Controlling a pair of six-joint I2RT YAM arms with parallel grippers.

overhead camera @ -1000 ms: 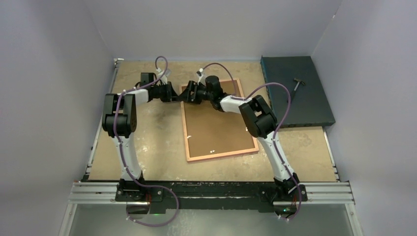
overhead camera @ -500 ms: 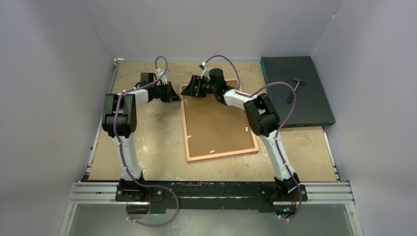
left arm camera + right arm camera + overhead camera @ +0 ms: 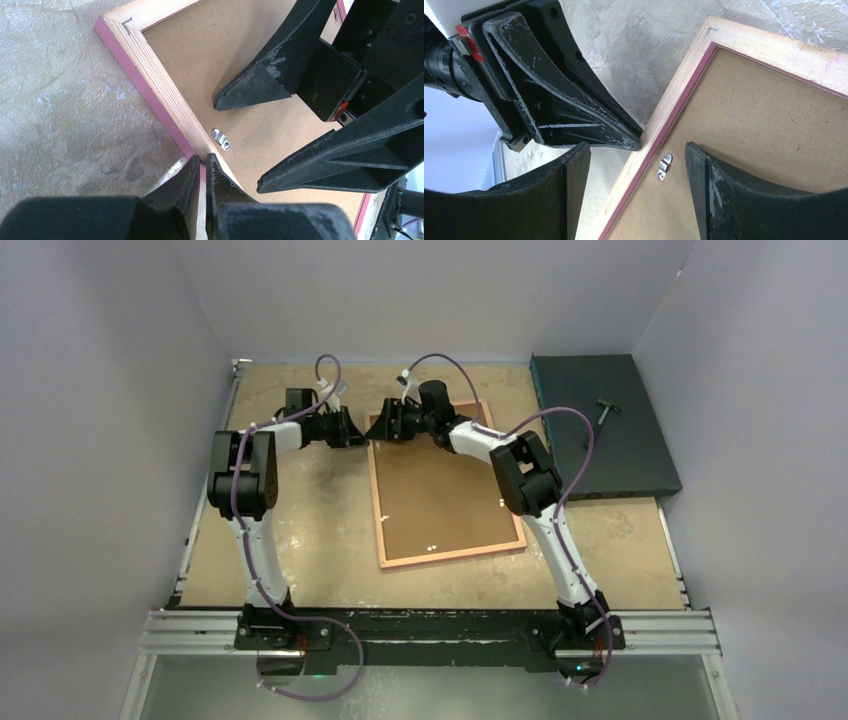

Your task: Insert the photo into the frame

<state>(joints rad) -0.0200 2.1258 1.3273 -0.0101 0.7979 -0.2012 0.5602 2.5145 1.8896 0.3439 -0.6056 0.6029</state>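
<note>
My left jaws, pressed together, brace the frame (image 3: 150,75) rail beside the clip (image 3: 220,139) — so my spread right jaws should nudge that clip gently, with one tip.

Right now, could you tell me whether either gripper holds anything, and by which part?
Nothing is held: the left gripper is shut, tips against the pink, wood-backed picture frame; the right gripper stands open astride its rail.

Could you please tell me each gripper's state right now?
Left gripper: closed, holding nothing, tips at the edge of the frame.
Right gripper: open, straddling that edge.
</note>
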